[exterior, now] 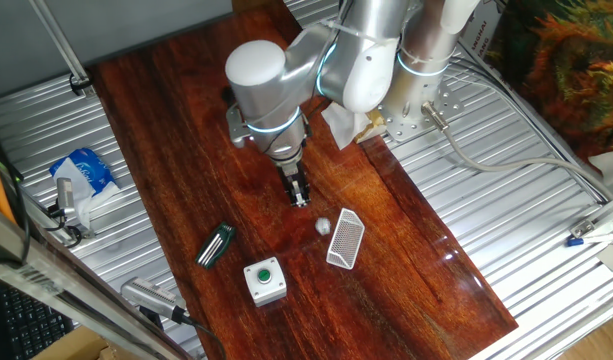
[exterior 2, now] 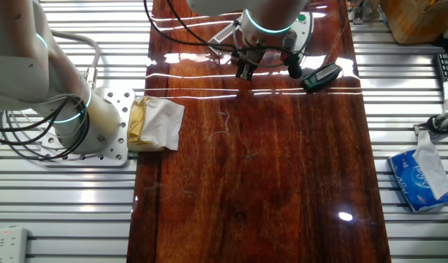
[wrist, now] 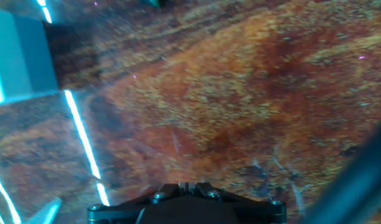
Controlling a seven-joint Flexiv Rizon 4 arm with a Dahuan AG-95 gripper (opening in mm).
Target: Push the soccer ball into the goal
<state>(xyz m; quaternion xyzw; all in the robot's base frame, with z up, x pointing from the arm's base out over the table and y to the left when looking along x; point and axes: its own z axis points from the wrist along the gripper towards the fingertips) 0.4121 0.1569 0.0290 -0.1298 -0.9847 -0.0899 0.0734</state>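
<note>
Wood, dark red and glossy, forms the one desk (exterior: 406,250), laid over ribbed metal. One silver arm (exterior: 286,75) reaches down over it, and its claw (exterior: 299,195) hangs low above the bare wood, fingers pressed together with nothing between them. One crumpled white cloth (exterior 2: 159,123) lies at the arm's base, partly over the desk edge. One blue-and-white tissue pack (exterior: 84,170) sits off the desk on the metal ribs. One white box (exterior: 265,280) with a green round button stands near the desk's front edge. One goal (exterior: 345,238), a white mesh frame, lies tilted on the wood just right of the box. One dark green bar (exterior: 215,245) with silver stripes lies left of the box. One ball (exterior: 323,226) rests just beside the goal's upper left corner, near the claw's tips but apart from them. The hand view shows blurred wood grain and streaks of reflected light.
</note>
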